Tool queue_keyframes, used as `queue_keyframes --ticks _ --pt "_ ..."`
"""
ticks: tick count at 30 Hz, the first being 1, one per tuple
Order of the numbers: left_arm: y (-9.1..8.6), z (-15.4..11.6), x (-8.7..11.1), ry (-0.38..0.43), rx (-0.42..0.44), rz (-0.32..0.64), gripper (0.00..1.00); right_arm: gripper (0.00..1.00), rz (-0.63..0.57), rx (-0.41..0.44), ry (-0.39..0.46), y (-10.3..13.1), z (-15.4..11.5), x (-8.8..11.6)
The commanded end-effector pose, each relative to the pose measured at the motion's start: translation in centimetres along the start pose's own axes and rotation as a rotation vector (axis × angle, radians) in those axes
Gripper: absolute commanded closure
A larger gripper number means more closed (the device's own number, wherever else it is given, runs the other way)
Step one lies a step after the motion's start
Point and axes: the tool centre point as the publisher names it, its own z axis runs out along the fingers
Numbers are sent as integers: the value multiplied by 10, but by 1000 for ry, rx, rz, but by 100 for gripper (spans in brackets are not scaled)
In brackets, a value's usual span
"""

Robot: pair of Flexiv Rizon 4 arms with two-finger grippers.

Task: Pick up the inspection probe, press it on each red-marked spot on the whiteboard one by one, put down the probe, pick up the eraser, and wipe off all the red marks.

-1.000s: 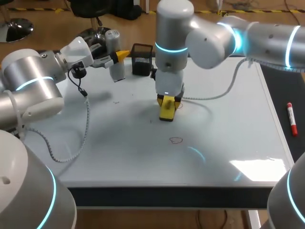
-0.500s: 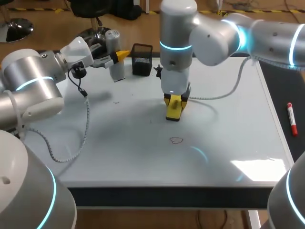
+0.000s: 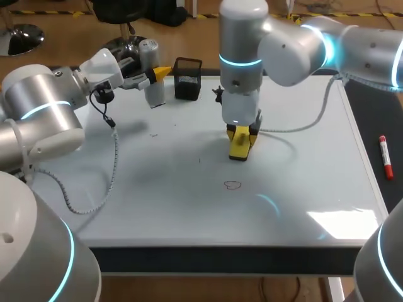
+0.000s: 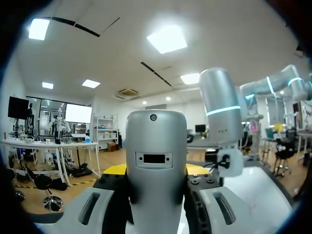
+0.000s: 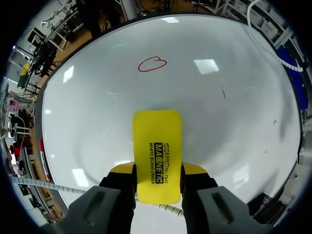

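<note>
A yellow eraser [image 5: 157, 151] is pinched upright between the jaws of the right arm [image 3: 296, 50], which comes down over the middle of the whiteboard [image 3: 302, 182]. The eraser's free end is pointed at the board surface. Whether it touches the board cannot be told. In the right wrist view the pad is seen clamped from both sides by the two yellow fingertips [image 5: 122, 169].

A small red mark [image 3: 232, 185], drawn as a closed loop, is seen ahead of the right jaws, near the eraser but clearly apart from it.

Well apart from the right jaws, the left arm [image 3: 44, 100] is held at the far corner of the whiteboard. Its jaws are closed on a silver probe [image 4: 156, 165], gripped upright around its middle. The yellow tips are seen hugging both of its sides in the left wrist view.

Just beside the left jaws, on the side towards the right arm, a black box [image 3: 187, 78] is set at the board's far edge. A red marker [image 3: 384, 156] is left on the dark worktop [image 3: 378, 113] beyond the whiteboard's edge, well apart from both jaws.
</note>
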Motion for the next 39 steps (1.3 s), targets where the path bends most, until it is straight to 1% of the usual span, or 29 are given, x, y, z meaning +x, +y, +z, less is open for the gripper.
queue_keyframes --ticks 1,11,14,18,21,27,30,34,39 --pt "0 1 1 -6 2 2 100 100 1 4 4 -2 20 8" --pt "0 1 1 -6 2 2 100 100 7 7 6 -3 19 9" --pt "0 1 1 -6 2 2 100 100 12 11 -3 -5 14 8" --pt "0 1 1 -6 2 2 100 100 3 26 -11 -6 -2 5" --pt "0 1 1 -6 2 2 100 100 7 40 -19 -13 -19 3" --pt "0 1 1 -6 2 2 100 100 -10 111 -49 -30 -60 -6" --pt "0 1 1 -6 2 2 100 100 -28 146 -66 -35 -76 -12" --pt "0 1 1 -6 2 2 100 100 -44 164 -78 -38 -86 -21" --pt "0 1 1 -6 2 2 100 100 -56 163 -90 -37 -86 -32"
